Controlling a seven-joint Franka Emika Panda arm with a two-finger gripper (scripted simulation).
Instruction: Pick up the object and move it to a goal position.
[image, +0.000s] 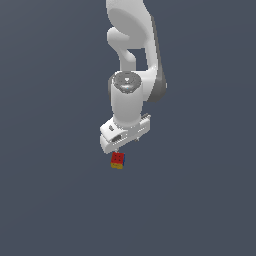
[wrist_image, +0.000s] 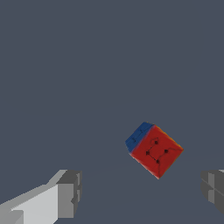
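Hand (wrist_image: 140, 192) open, fingers wide apart, above block (wrist_image: 154, 149); no contact; bare floor all around.

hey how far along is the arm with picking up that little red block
Done: the gripper is positioned close above the block. In hand: lining up; in the wrist view the fingers are spread wide, the block between them, ungrasped. Left: closing, lifting, moving; no goal marker visible.

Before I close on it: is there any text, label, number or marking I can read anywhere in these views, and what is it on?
No readable text in either view.
The block has only dark dots joined by thin lines on its red face, no letters or digits.
The gripper and the arm are plain white and grey, without labels.
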